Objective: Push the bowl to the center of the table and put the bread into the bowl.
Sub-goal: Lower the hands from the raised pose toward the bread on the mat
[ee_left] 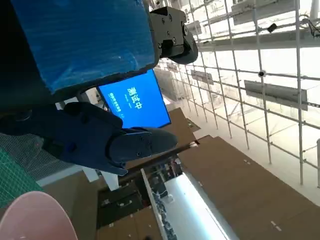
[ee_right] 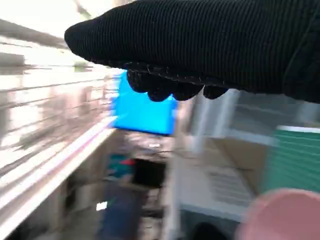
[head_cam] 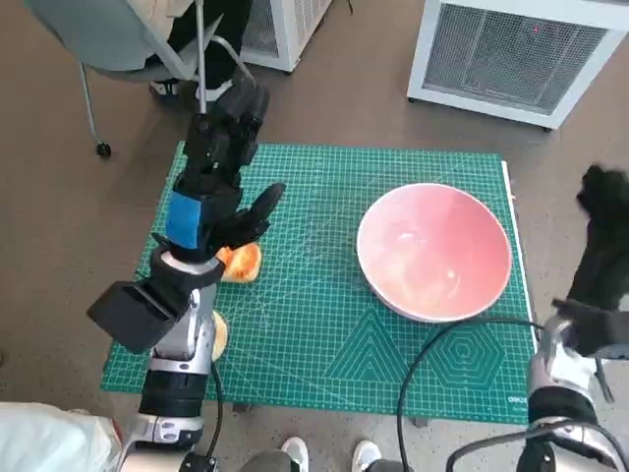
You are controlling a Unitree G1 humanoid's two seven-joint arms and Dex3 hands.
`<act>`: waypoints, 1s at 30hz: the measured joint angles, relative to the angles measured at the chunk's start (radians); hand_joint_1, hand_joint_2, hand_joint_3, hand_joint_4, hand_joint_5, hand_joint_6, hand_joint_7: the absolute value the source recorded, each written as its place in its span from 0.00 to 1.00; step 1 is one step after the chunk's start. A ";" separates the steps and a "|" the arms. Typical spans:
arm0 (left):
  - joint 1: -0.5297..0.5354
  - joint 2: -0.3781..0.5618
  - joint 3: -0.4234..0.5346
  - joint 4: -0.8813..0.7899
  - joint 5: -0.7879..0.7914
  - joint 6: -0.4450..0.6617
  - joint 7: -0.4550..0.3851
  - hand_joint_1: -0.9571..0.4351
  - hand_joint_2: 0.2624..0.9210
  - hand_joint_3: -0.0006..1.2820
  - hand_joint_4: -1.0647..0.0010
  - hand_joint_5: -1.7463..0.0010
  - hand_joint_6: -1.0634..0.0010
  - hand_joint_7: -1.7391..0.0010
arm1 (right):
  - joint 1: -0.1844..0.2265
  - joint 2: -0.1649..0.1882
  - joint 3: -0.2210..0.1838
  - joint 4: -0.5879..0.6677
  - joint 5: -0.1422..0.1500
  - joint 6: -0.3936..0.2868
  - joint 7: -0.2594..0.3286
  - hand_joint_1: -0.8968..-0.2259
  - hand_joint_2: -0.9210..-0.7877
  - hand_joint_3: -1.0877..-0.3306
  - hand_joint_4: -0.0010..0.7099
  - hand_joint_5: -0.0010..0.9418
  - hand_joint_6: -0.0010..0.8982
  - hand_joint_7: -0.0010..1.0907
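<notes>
A wide pink bowl sits on the right half of the green mat; its rim also shows in the left wrist view and the right wrist view. An orange-brown bread piece lies near the mat's left edge, partly hidden under my left hand. That hand hovers above the bread with its fingers spread, holding nothing. A second bread piece peeks out beside my left forearm. My right hand is raised off the table's right edge, beside the bowl and apart from it, and holds nothing.
A grey chair stands beyond the table's far left corner. White mesh units stand on the floor behind. A black cable loops over the mat's near right part. A person's shoes show at the near edge.
</notes>
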 measured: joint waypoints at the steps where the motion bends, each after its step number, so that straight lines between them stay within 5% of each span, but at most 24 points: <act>1: 0.000 0.000 0.000 0.000 0.000 0.001 0.000 0.44 1.00 0.31 0.85 0.98 1.00 0.68 | 0.000 0.004 -0.002 0.008 0.004 0.017 0.007 0.57 0.00 0.30 0.46 0.00 0.17 0.33; 13: 0.000 0.000 0.000 -0.001 -0.001 0.011 -0.003 0.44 1.00 0.31 0.85 0.98 1.00 0.68 | -0.008 0.086 0.013 0.048 -0.006 0.159 0.009 0.59 0.00 0.30 0.47 0.01 0.19 0.31; 30: 0.009 0.005 0.007 -0.007 -0.001 0.011 -0.003 0.44 1.00 0.30 0.84 0.99 1.00 0.68 | -0.100 0.158 0.037 0.066 -0.003 0.277 0.023 0.59 0.00 0.33 0.45 0.00 0.22 0.31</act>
